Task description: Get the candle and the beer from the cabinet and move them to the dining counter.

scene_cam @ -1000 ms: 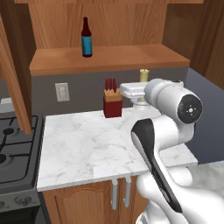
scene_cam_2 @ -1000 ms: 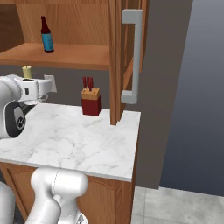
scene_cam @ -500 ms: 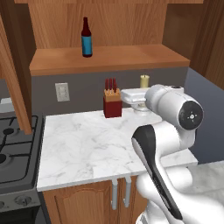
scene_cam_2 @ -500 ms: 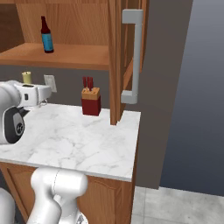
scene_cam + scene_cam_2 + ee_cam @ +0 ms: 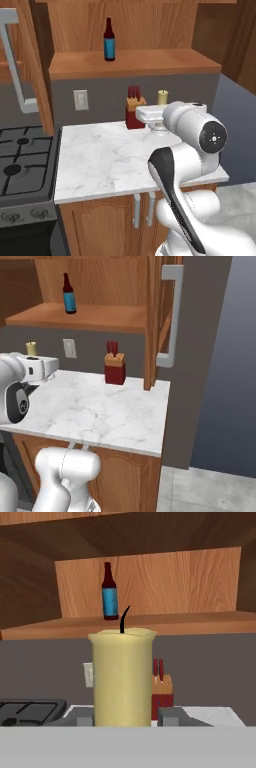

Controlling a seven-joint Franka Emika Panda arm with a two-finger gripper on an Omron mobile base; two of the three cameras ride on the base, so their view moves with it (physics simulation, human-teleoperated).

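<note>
Counting one candle point(image 5: 122, 677), one beer point(image 5: 109, 40)

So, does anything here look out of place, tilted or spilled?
Nothing stands out. The candle stands upright in the gripper, the beer stands upright on the open cabinet shelf, and the knife block sits on the marble worktop. No spill shows.

Your candle point(image 5: 122, 677), a pale yellow pillar with a short dark wick, stood upright out of the cabinet point(image 5: 135, 65), above the small marble worktop. Your beer point(image 5: 109, 41), a dark brown bottle with a blue label, stood upright on the open cabinet's wooden shelf, near the back wall and well apart from the candle.
</note>
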